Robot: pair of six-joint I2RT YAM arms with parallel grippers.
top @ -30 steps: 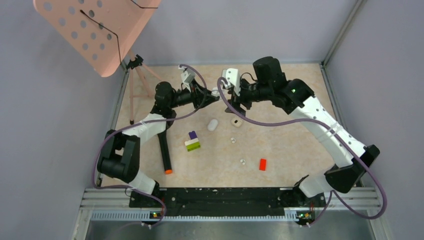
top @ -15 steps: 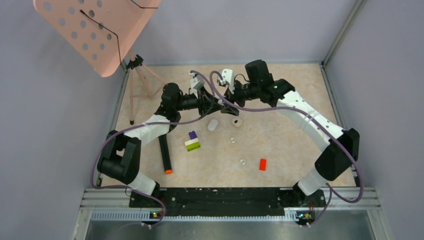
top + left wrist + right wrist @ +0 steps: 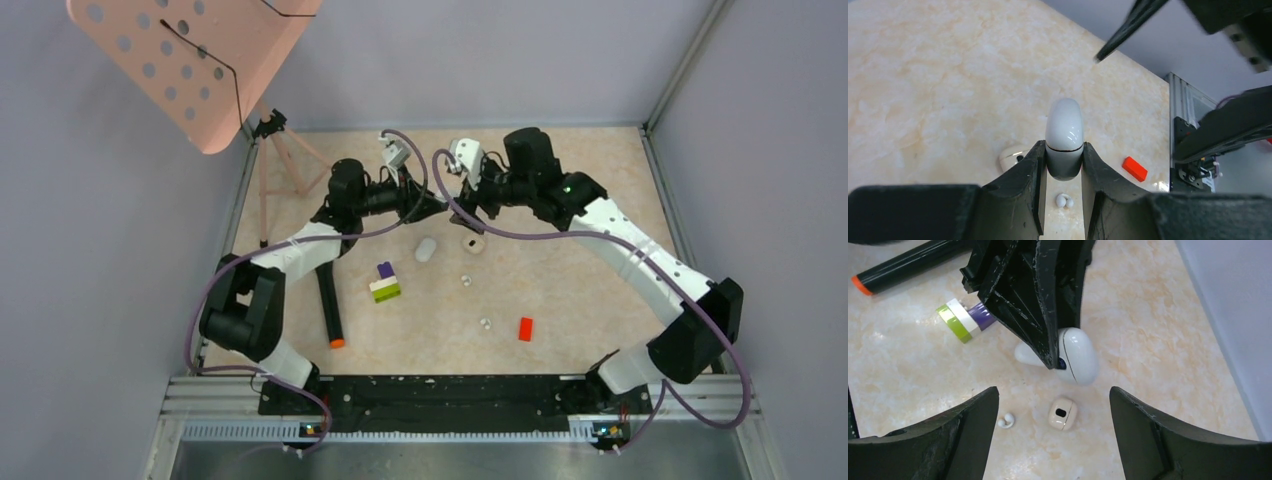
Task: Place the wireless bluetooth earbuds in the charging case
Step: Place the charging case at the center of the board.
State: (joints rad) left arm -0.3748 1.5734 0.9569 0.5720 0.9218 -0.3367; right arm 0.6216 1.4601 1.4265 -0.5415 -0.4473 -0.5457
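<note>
My left gripper (image 3: 437, 203) is shut on a closed white pebble-shaped charging case (image 3: 1064, 130) and holds it above the table; the case also shows in the right wrist view (image 3: 1079, 356). My right gripper (image 3: 478, 207) is open and empty (image 3: 1053, 392), close beside the left one. Below it on the table lie a small cream case (image 3: 1063, 414) and a tiny white earbud (image 3: 1006, 421). In the top view one earbud (image 3: 466, 281) and another (image 3: 485, 324) lie nearer the front. An earbud (image 3: 1064, 201) shows between my left fingers, below them.
A second white case (image 3: 426, 249) lies on the table next to the cream case (image 3: 473, 243). A purple, white and green brick stack (image 3: 385, 283), a red brick (image 3: 525, 329) and a black microphone (image 3: 330, 310) lie nearby. A pink music stand (image 3: 200, 60) stands back left.
My left gripper has moved down a little with the case. The right arm shifted over the back middle and now faces it closely.
</note>
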